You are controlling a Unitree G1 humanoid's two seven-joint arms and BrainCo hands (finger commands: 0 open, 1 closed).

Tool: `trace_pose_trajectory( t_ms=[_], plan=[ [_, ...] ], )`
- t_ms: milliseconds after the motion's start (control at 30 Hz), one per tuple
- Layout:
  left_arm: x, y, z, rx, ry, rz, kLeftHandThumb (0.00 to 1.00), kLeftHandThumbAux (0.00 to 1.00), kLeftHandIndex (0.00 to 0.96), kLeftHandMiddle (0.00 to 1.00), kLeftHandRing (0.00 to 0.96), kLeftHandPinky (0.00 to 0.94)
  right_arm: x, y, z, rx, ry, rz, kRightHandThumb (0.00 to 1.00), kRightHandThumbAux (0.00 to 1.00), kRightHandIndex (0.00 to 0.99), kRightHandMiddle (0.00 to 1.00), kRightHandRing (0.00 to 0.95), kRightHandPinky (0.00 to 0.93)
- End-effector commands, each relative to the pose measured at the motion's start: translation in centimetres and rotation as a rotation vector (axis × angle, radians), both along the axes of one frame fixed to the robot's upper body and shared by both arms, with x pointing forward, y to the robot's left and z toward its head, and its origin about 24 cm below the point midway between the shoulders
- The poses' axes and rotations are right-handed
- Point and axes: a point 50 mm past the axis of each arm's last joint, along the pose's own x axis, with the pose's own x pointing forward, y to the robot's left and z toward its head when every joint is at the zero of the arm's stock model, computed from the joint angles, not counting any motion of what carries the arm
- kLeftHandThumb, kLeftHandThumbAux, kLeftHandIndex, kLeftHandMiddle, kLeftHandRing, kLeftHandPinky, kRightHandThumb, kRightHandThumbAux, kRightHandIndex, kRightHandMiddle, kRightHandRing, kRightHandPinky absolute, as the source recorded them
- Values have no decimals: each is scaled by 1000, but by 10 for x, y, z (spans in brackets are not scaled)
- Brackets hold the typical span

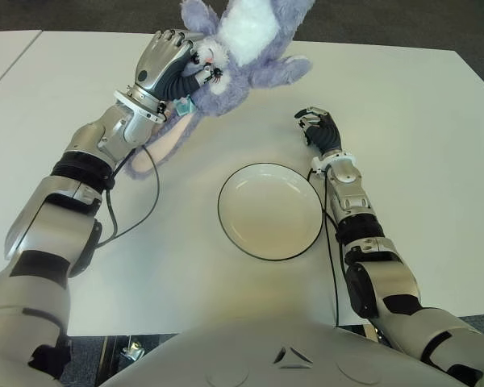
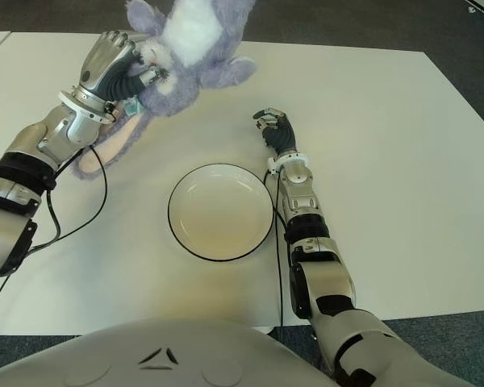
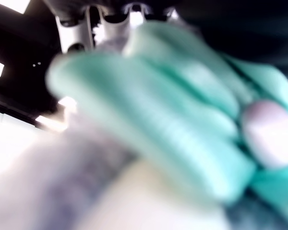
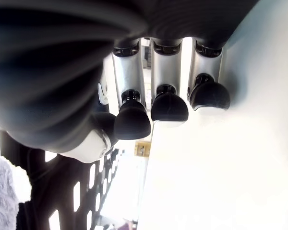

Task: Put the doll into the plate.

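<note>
A purple and white plush rabbit doll (image 1: pixel 242 56) hangs in the air above the far left part of the table, its long pink-lined ear (image 1: pixel 165 141) trailing down to the tabletop. My left hand (image 1: pixel 171 63) is shut on the doll's head, and its wrist view is filled by blurred teal cloth (image 3: pixel 182 129) and purple fur. The white plate (image 1: pixel 270 211) with a dark rim sits at the table's middle, nearer than the doll and to its right. My right hand (image 1: pixel 319 127) shows just beyond the plate's right edge, fingers relaxed and holding nothing.
The white table (image 1: pixel 411 121) has bare surface to the right and in front of the plate. A black cable (image 1: pixel 149 201) hangs in a loop from my left arm, left of the plate. Dark floor lies beyond the table's far edge.
</note>
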Motion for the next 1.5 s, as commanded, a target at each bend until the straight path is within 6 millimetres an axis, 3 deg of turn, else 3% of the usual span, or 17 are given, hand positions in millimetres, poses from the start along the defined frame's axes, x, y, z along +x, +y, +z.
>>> trace_pose_trajectory(
  t_ms=[33,433,1267,1500],
  plan=[
    [-4,2,5,-37,-13,-20,1000,626,869,463,501,850,-11,-3,-29,0,127,-7,707,720,441,844,840,840],
    [-15,-2,15,-29,-43,-102,1000,626,852,461,503,849,-9,-5,-31,-13,133,-15,705,722,440,853,849,836],
    [-41,-22,10,9,-5,-334,1000,623,805,465,514,834,-7,-4,-32,-18,138,-32,706,721,440,841,834,836],
    [-48,-34,6,164,32,-429,1000,622,795,468,514,827,-7,-3,-33,-18,146,-31,707,721,440,837,832,825]
  ],
)
